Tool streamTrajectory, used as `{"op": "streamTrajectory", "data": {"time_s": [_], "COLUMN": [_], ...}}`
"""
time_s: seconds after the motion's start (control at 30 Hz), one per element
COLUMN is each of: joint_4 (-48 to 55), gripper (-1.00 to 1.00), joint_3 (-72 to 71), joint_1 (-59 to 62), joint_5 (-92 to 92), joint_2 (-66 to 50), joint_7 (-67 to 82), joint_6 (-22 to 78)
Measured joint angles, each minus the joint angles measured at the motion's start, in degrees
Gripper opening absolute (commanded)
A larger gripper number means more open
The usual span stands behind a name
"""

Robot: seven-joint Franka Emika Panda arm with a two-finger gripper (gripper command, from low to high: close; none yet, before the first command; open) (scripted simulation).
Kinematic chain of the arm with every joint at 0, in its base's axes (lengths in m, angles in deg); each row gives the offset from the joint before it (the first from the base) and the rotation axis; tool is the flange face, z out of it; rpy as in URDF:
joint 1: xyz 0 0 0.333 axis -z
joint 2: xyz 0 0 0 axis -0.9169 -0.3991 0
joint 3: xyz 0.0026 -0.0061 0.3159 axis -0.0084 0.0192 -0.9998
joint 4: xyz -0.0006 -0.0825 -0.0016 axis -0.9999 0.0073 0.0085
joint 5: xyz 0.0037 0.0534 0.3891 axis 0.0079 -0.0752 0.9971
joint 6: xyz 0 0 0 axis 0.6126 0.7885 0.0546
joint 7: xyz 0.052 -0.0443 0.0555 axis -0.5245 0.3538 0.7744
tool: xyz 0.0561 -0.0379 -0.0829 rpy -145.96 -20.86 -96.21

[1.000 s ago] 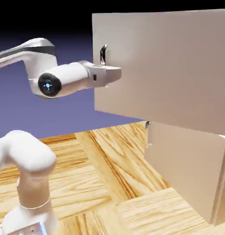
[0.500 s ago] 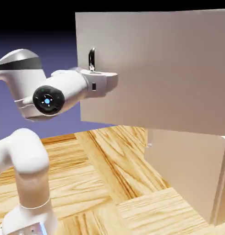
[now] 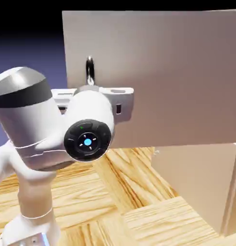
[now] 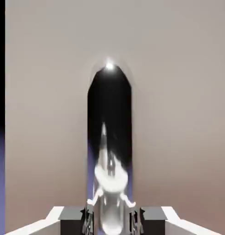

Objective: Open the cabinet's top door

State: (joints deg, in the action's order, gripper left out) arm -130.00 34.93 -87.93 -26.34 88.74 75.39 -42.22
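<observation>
Change since a second ago: the top door (image 3: pixel 177 72) has swung further out, its free edge now well further toward the exterior view's left, and the arm (image 3: pixel 28 120) has folded round with it, so that its round end cap faces the camera and fills much more of the view.
Gripper (image 3: pixel 91 89): closed on the door handle (image 3: pixel 90 71); in the hand view the two grey fingers (image 4: pixel 89 220) sit tight against either side of the handle's lower end, with no gap showing.
Door handle: a small dark, shiny metal loop standing upright near the free edge of the top door; its upper curve shows above the hand in the exterior view, and in the hand view it rises as a tall dark arch (image 4: pixel 109 137) with a bright glint at its top.
Top door: a large flat beige panel, swung out from the cabinet (image 3: pixel 201 187) and spread across the upper part of the exterior view; in the hand view its plain beige face (image 4: pixel 178 92) fills nearly everything behind the handle.
Cabinet: the boxy beige body stands on the exterior view's right, on the wooden table (image 3: pixel 115 202); the lower door panel shows under the opened door, flat and shut.
Lower handle (image 3: pixel 155 152): only a small part peeks out just under the top door's bottom edge.
Arm: white with a dark grey band, rising from the lower left, with the hand level against the door's front.
Backdrop (image 3: pixel 23 53): blue-violet, darker toward the top.
</observation>
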Motion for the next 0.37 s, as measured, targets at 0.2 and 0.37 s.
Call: {"op": "streamTrajectory", "data": {"time_s": [0.2, 0.37], "joint_4": [12.5, 22.8], "gripper": [-1.0, -1.0], "joint_3": [3.9, 6.2], "joint_1": [-9.1, -16.7], "joint_5": [-2.2, -3.1], "joint_2": [-1.0, -1.6], "joint_7": [-1.6, -3.4], "joint_6": [10.1, 17.9]}}
